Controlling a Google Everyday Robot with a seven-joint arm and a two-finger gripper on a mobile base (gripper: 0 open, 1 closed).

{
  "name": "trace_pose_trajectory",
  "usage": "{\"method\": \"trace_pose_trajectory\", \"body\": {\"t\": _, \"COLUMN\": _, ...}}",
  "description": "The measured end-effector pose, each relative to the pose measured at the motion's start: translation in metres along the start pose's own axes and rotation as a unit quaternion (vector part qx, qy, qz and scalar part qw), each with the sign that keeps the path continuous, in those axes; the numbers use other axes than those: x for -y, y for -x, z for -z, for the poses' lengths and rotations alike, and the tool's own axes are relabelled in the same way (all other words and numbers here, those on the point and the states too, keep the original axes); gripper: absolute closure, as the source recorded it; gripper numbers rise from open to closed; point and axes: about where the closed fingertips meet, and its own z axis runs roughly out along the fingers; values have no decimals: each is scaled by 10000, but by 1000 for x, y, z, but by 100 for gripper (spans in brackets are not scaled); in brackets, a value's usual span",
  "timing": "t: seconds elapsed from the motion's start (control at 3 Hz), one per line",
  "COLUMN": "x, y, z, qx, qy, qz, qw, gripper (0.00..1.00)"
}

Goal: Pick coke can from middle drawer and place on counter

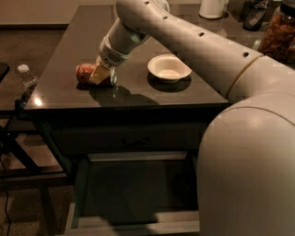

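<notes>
The coke can (85,73), red with a silver end, lies on its side on the glossy dark counter (60,92), near the counter's left side. My gripper (106,79) reaches down from the arm at the can's right end. Its pale fingers (98,73) are opening at the can, which rests on the counter top. The middle drawer (138,227) stands pulled open below the counter's front edge. Its dark flat bottom shows nothing in it.
A white bowl (168,68) sits on the counter right of the gripper. A clear plastic bottle (26,79) stands off the counter's left edge. A jar (279,32), a white container (213,8) and a dark object (256,14) stand at the back right. My arm fills the right side.
</notes>
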Motion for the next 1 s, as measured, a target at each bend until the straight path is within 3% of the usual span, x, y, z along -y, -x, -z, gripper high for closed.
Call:
{"method": "trace_pose_trajectory", "body": {"t": 0.33, "x": 0, "y": 0, "z": 0, "qx": 0, "qy": 0, "qz": 0, "qw": 10000, "gripper": 12}}
{"method": "trace_pose_trajectory", "body": {"t": 0.67, "x": 0, "y": 0, "z": 0, "qx": 0, "qy": 1, "qz": 0, "qw": 10000, "gripper": 0}}
{"method": "trace_pose_trajectory", "body": {"t": 1.0, "x": 0, "y": 0, "z": 0, "qx": 0, "qy": 1, "qz": 0, "qw": 10000, "gripper": 0}}
